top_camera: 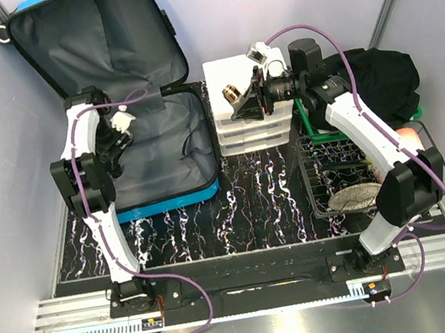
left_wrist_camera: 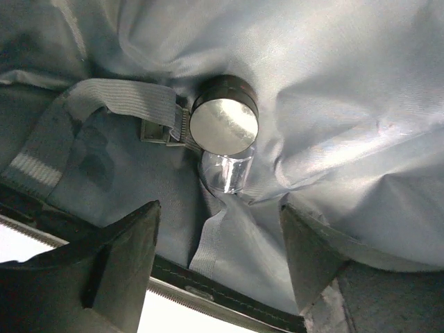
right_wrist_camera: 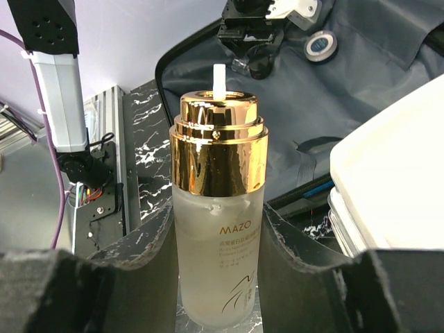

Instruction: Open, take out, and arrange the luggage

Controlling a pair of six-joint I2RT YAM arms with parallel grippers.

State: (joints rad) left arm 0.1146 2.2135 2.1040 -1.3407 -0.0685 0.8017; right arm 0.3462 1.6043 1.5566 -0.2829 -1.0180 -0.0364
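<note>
The black marbled worktop (top_camera: 254,204) lies nearest the arm bases, with a wire basket (top_camera: 324,162) on its right side. Past that, the right gripper (top_camera: 252,97) has its fingers closed on a frosted bottle (top_camera: 233,94) with a gold cap. It grips the glass body low down and holds the bottle upright over the top of the white drawer organiser (top_camera: 253,134). Held this way the pump points up and the base can be set down flat, so I judge the organiser top to be where it is meant to stand.

On the left, the luggage (top_camera: 161,155) lies open on the worktop, just beside the organiser. Its base shell lies flat with the lining upward, and the lid (top_camera: 92,51) leans back toward the far wall, which leaves the inside free to reach from above. The opened case's long axis runs near to far, tilted a little leftward. The blue bottom edge faces the arms and the lid's top end points at the far left corner.

The left gripper (left_wrist_camera: 218,229) hangs inside the base shell, fingers wide with nothing between them. It is aimed at a small jar (left_wrist_camera: 223,125) with a silver lid, which appears to lie on its side in a fold of the grey lining beside a strap buckle (left_wrist_camera: 158,130). The jar sits just beyond the fingertips, so a grasp probably needs a short advance before closing.
</note>
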